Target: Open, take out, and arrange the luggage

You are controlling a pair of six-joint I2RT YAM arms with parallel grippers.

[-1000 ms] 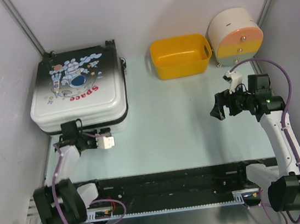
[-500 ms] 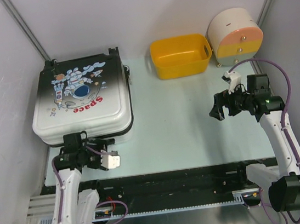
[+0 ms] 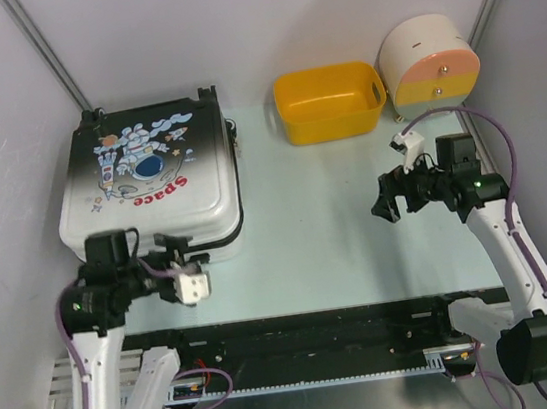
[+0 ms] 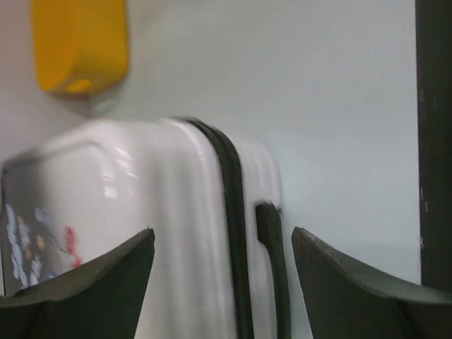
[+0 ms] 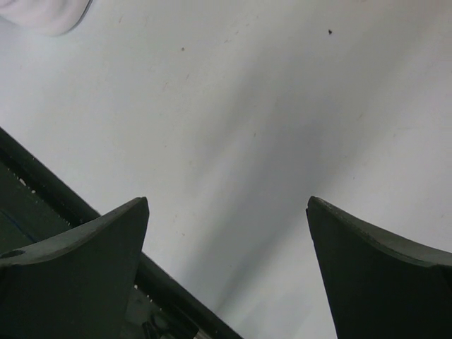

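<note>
**Luggage.** The luggage (image 3: 150,185) lies flat and closed at the far-left corner of the surface (image 3: 328,238). Its printed shell faces up, and its wheels (image 3: 204,93) point toward the far wall. The left wrist view shows the white shell, the black zip seam (image 4: 229,205) and a black side handle (image 4: 268,240).

**Left jaws.** Released and spread wide, grasping nothing. They sit just beside the near-right corner of the luggage. The shell lies ahead of them.

**Right jaws.** Released and fully spread, grasping nothing. They hang over bare surface on the right side, well apart from the luggage.

**Other items.** A yellow basket (image 3: 331,102) stands at the far centre. A round drawer box (image 3: 429,68) stands just beside it at the far right.
</note>
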